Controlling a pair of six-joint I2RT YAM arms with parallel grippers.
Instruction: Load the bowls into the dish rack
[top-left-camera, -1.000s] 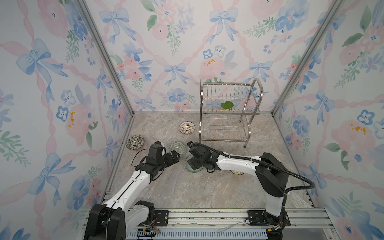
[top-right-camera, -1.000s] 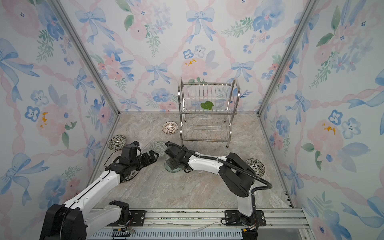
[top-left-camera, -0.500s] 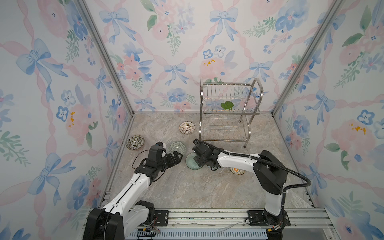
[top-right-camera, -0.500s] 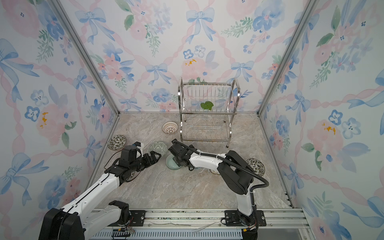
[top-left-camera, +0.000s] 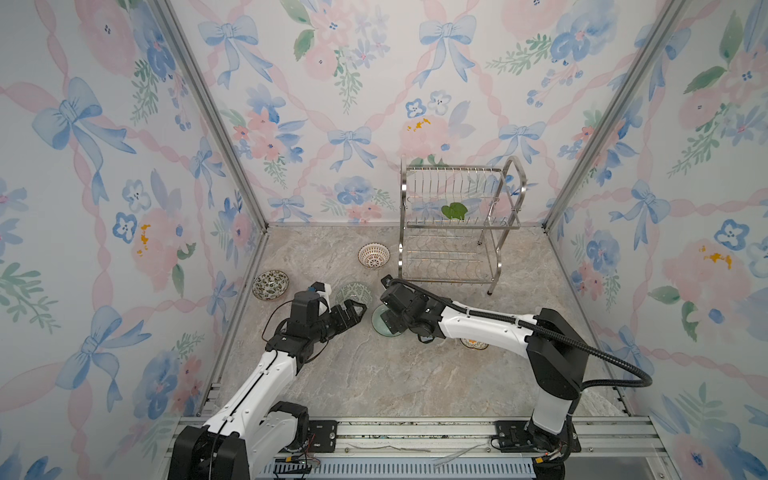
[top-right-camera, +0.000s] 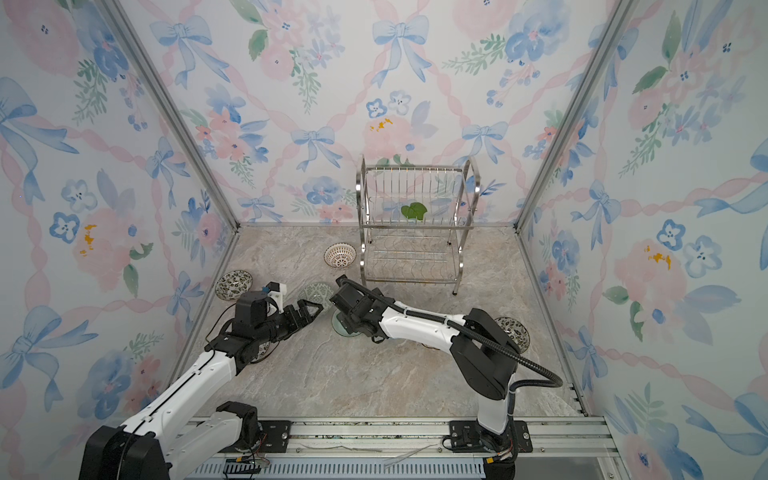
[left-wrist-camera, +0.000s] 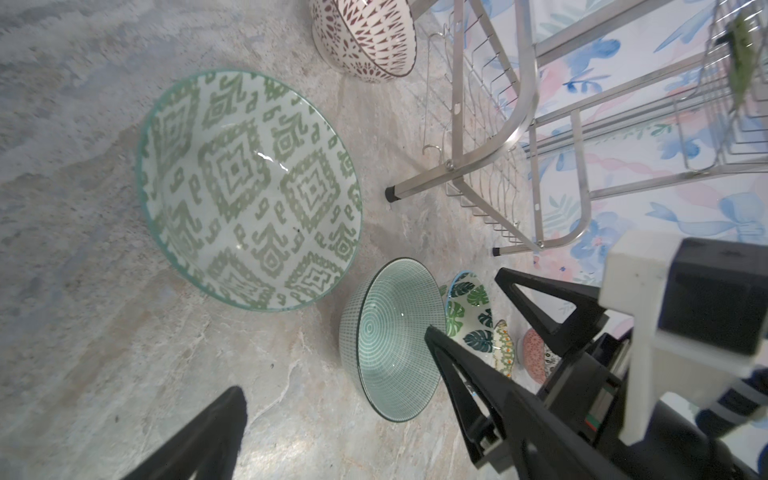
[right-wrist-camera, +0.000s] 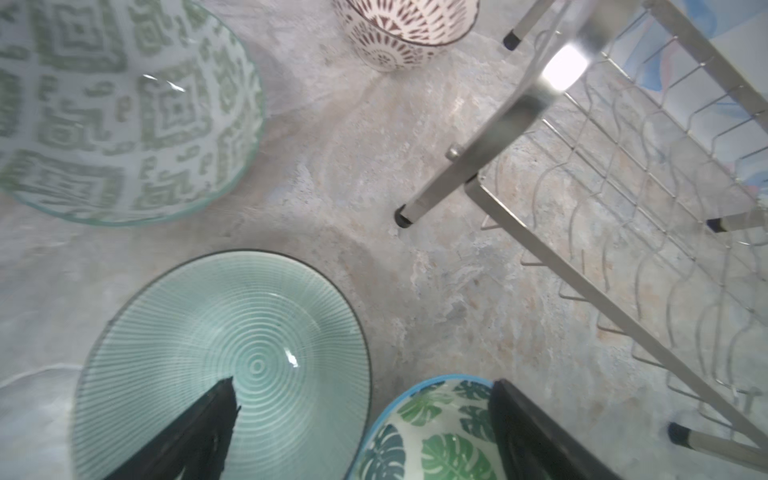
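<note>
Both arms: outstretched, low.
Left gripper (top-left-camera: 353, 312): fingers spread, empty; green bowl (top-left-camera: 354, 292) just ahead.
Right gripper (right-wrist-camera: 363, 384): fingers spread astride mint bowl (right-wrist-camera: 232, 332) rim.

bowls (top-left-camera: 353, 293) before dish rack (top-left-camera: 461, 226), near floor (top-left-camera: 395, 374) open

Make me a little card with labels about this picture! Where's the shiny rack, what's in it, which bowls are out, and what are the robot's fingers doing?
dish rack: at the back of the table, two tiers
in the rack: green leafy thing on the top tier, too small to name
some bowls on the table: brown lattice bowl, green geometric bowl, mint bowl, leaf bowl, dark floral bowl
left fingers: open, empty, near the green geometric bowl
right fingers: open, empty, above the mint bowl and leaf bowl
</note>
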